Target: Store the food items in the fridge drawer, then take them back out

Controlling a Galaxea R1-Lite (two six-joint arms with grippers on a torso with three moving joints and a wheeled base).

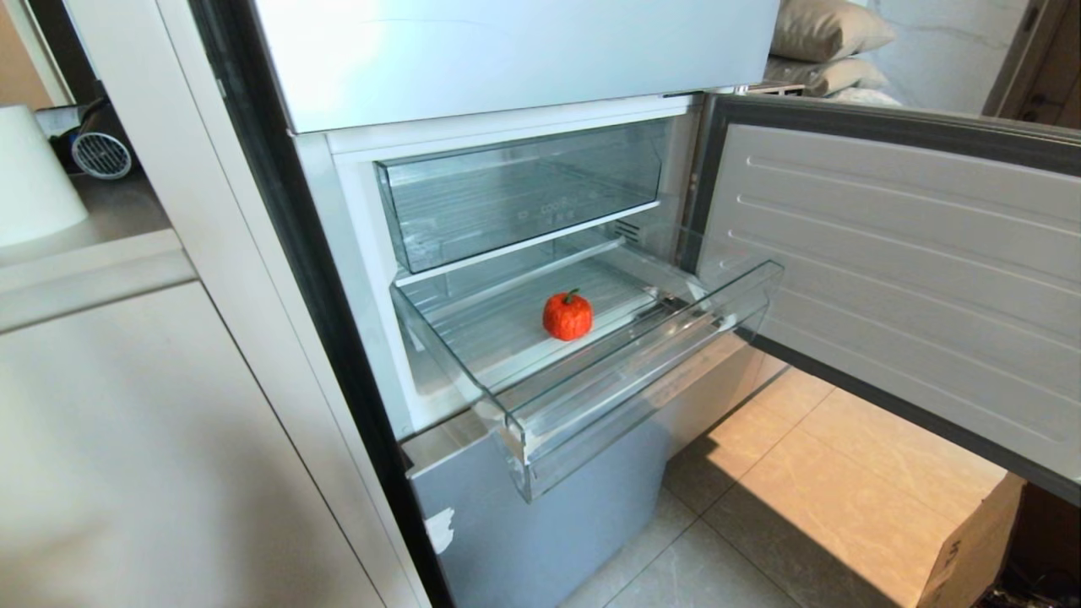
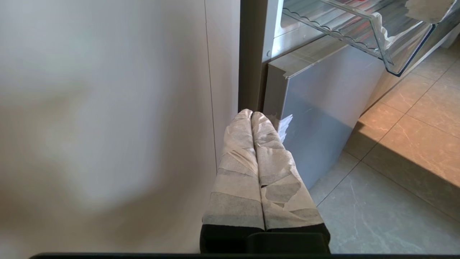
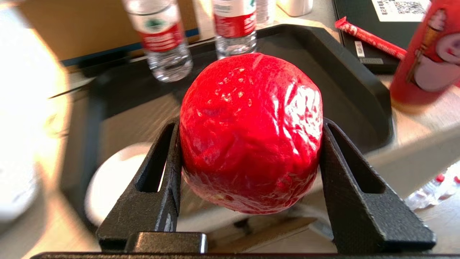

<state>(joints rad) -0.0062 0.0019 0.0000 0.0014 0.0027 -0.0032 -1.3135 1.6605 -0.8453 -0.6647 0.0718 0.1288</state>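
A: Holding is being done by the right pincer [image 3: 251, 151]: a shiny red fruit [image 3: 249, 133] is being squeezed between its two black fingers, which are being kept wide apart by the fruit. It is being held up over a black tray [image 3: 345, 82] on a table [image 3: 424, 118], near water bottles [image 3: 163, 39].

B: And the other food?

A: A bumpy red-orange fruit [image 1: 567, 316] is already being kept on the ribbed floor of the pulled-out fridge drawer [image 1: 540, 422], near the middle.

B: So which step is being done?

A: Storing, most likely. The red fruit is being carried, and it is being asked to go into the drawer next, set down beside the first one, not on it.

B: The left pincer [image 2: 252, 114]?

A: It is being kept shut and empty, low by the fridge.
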